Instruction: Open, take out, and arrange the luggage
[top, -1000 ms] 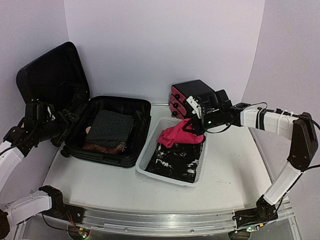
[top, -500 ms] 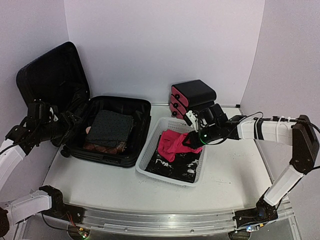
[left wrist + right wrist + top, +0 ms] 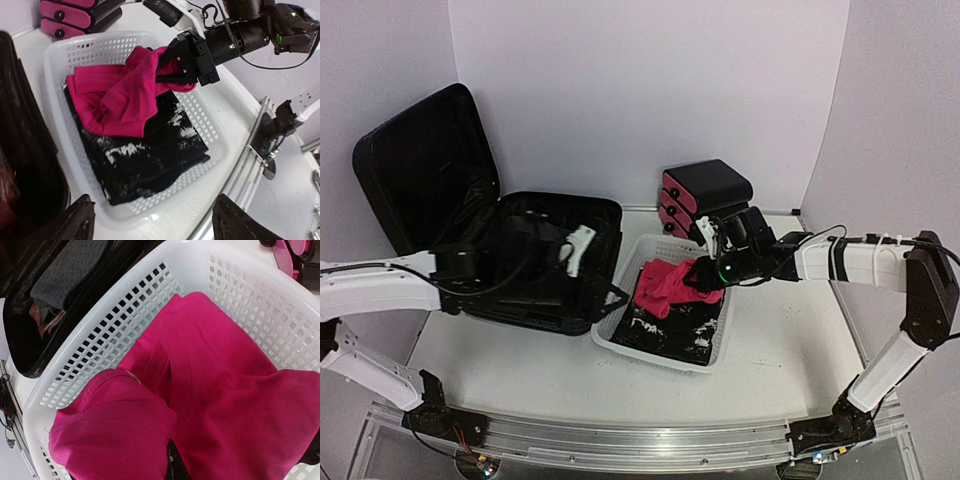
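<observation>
**White table [image 3: 770,340], unpacking half done**

Pale walls close in the table on three sides. At your far left stands the luggage [image 3: 535,315]. Its lid [image 3: 420,160] is thrown back and upright near the left wall, which I judge keeps it open unaided and frees both arms. A grey cloth [image 3: 70,265] lies folded inside, so you have more to take out.

Your left gripper [image 3: 578,250] hovers over the luggage's right side, near the rim. Its fingers [image 3: 82,220] are spread wide with nothing between them. The wrist camera looks toward the basket, not down into the luggage.

Just beside the luggage sits the basket [image 3: 620,305], probably set that close so each transfer is short. A black garment [image 3: 670,325] with white print lies flat on its floor.

On top of that, the pink shirt [image 3: 665,285] is bunched. Its lower folds rest on the black garment and its upper edge is pinched in your right gripper [image 3: 705,275], whose fingers are clenched on the cloth. The low hold suggests you are laying the shirt onto the stack.

Behind the basket, the boxes [image 3: 705,190] stand stacked, apart from both grippers.
</observation>
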`<state>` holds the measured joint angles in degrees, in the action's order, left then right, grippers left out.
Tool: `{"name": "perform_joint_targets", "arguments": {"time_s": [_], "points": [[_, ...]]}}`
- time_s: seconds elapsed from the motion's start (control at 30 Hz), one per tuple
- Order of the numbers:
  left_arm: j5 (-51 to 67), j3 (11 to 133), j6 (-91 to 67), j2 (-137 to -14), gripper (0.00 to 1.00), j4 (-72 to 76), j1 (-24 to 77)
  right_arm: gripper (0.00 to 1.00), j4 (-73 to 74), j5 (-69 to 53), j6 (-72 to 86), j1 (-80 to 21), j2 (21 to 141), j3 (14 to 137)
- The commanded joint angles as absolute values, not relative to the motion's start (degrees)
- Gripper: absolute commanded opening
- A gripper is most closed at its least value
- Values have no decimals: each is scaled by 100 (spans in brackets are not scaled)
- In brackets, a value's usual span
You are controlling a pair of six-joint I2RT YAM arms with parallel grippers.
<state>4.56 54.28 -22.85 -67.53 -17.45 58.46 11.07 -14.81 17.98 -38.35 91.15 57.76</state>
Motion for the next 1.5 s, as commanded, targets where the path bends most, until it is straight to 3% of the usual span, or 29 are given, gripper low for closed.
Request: {"name": "perform_joint_targets", "arguments": {"time_s": [0.0, 0.3, 0.6, 0.8, 0.93, 1.13, 1.37, 1.47], "points": [[-2238, 6288, -766, -8168, 75, -961, 6796, 0, 677, -1261, 2065, -3858, 8671, 5937], [-3577, 6787, -1370, -9950, 70, -157, 7287, 0, 605, -1163, 2165, -3876, 8499, 5819], [-4185, 7191, -2160, -10542, 71, -149, 7267, 0, 571, -1204, 2180, -3893, 8489, 5765], [-4099, 7341, -2168, -10659, 53, -160, 7153, 0, 571, -1149, 2197, -3911, 8405, 5692], [-3944, 7373, -2128, -10688, 47, -172, 7054, 0, 571, -1147, 2201, -3920, 8383, 5682], [-3671, 7452, -2092, -10808, 52, -197, 6964, 0, 571, -1173, 2196, -3930, 8386, 5687], [-3484, 7498, -2185, -10848, 72, -192, 6930, 0, 575, -1157, 2211, -3942, 8361, 5627], [-3402, 7477, -2245, -10837, 76, -200, 6943, 0, 573, -1155, 2219, -3946, 8374, 5653]]}}
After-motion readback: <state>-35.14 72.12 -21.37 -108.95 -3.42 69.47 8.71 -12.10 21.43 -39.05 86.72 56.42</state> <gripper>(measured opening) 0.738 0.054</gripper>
